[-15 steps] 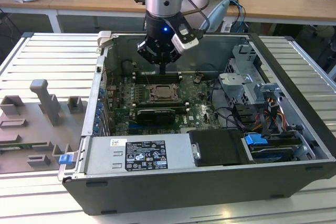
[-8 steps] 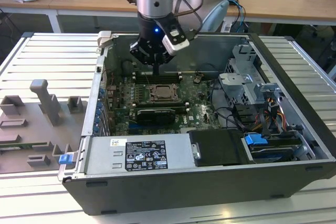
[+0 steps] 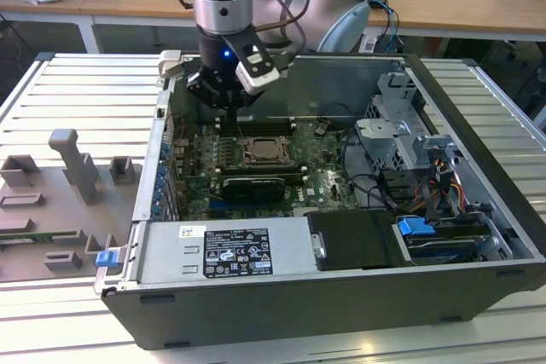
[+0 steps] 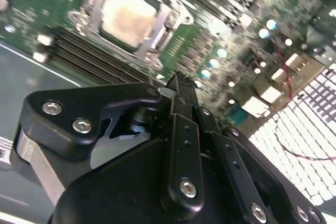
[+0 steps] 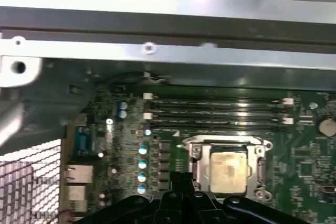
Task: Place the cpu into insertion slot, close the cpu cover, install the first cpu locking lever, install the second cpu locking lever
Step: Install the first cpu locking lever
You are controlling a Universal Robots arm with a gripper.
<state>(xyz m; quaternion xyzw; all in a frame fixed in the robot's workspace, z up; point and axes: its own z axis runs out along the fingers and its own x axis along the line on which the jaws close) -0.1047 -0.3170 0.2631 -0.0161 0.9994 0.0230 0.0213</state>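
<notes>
Presently my black gripper (image 3: pixel 230 106) hovers, fingers (image 4: pixel 178 85) pinched together, empty; at five o'clock from it in the exterior view, the pale square cpu (image 3: pixel 266 153) sits socketed beneath its silvery cover frame (image 5: pixel 226 142).

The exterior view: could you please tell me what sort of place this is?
Probably a robotics lab or workshop: an opened computer case sits on a slatted metal table under a robot arm, with wooden desks behind.

Pale beige cpu (image 5: pixel 227 170), silvery cpu cover (image 5: pixel 259 155), green circuit board (image 5: pixel 305 162)
</notes>
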